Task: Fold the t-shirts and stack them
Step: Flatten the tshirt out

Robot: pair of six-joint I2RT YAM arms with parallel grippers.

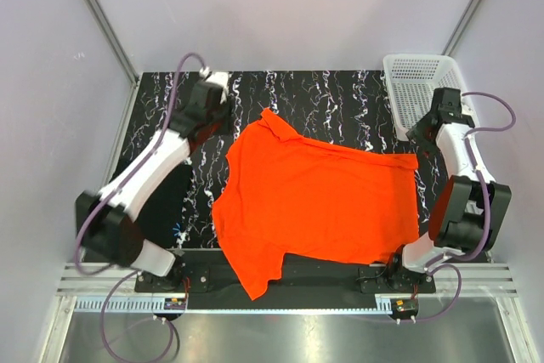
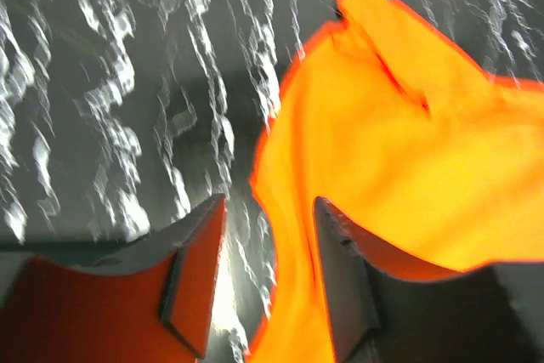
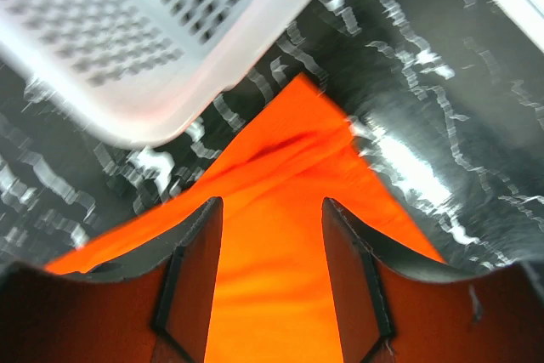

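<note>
Lying spread and lightly wrinkled across the black marbled mat [image 1: 340, 95] on the worktop: an orange-red t-shirt [image 1: 319, 201], one sleeve reaching over the mat's near edge between the arm bases. Pointing at the shirt's far left corner, the left end effector [image 1: 223, 112]; pointing at its far right corner, the right end effector [image 1: 421, 135], just beside a white mesh basket [image 1: 416, 82] standing at the mat's far right corner.

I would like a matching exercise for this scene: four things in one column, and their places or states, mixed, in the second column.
1. vivid orange-red cloth t-shirt
2. white plastic mesh basket
3. black white-veined marbled mat
4. left gripper

A. far right corner
B. open, over a shirt edge
C. spread out, unfolded
D. lying under the shirt

Pairs: 1-C, 2-A, 3-D, 4-B
</note>
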